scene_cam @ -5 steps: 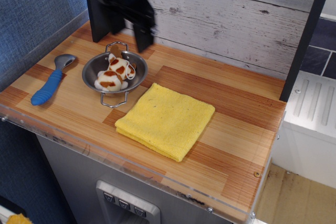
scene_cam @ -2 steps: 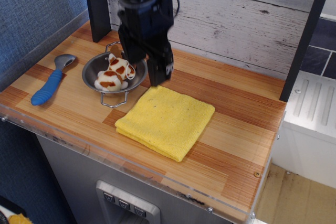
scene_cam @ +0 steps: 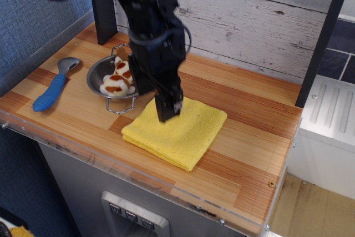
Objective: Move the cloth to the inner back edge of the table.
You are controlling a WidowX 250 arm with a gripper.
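Observation:
The bright yellow folded cloth (scene_cam: 191, 132) lies flat on the wooden table (scene_cam: 252, 137), near the middle and towards the front edge. My black gripper (scene_cam: 152, 99) hangs low over the cloth's back-left part, beside the steel bowl. Its jaws look open, with one finger (scene_cam: 167, 107) over the cloth and the other towards the bowl. I cannot tell whether the finger touches the cloth. The arm hides the cloth's back-left corner.
A steel bowl (scene_cam: 99, 74) holding a brown-and-white toy (scene_cam: 114, 85) stands just left of the gripper. A blue-handled spoon (scene_cam: 50, 94) lies at far left. A black post (scene_cam: 103, 9) stands at back left. The weathered plank wall (scene_cam: 249, 20) runs behind the table.
The gripper has come forward and down over the cloth's back-left part. The cloth, bowl and spoon have not moved.

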